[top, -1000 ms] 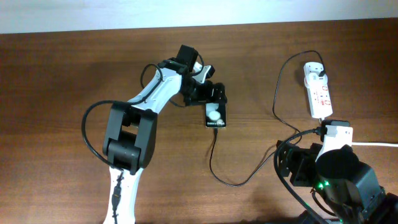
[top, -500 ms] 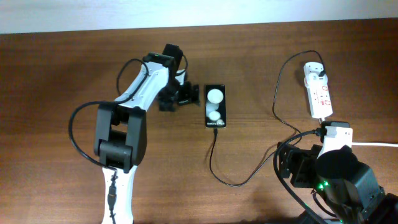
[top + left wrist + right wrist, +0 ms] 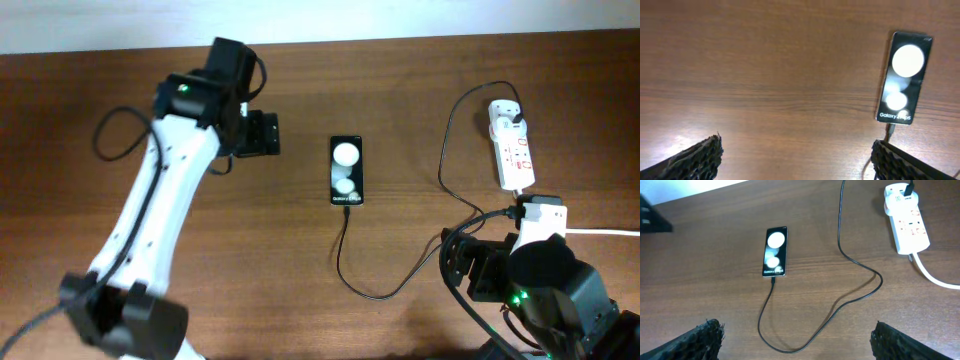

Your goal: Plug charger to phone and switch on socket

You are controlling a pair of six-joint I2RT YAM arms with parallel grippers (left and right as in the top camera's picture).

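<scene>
Phone (image 3: 903, 77): black, glossy, flat on bench (image 3: 450, 60), face up w/ two white spots + small white text. Ahead of left jaws, out past the finger (image 3: 905, 162) at right of wrist view, clear of both fingers. Also ahead of right jaws, nearer their left-of-view finger (image 3: 695, 342).
Charger (image 3: 840, 305): thin black cable. Tip meets phone's short edge nearest both jaws, looks plugged in. Loops ahead of right jaws, then runs to white adapter (image 3: 897, 192) at socket's far end.
Socket (image 3: 907, 222): white strip w/ red marks, ahead of right jaws on their right side, well apart from phone. Switch pos.: can't tell.
Left jaws: wide, nothing btwn.
Right jaws: wide, nothing btwn.
White cord (image 3: 935, 280): thick, leaves socket's near end.
</scene>
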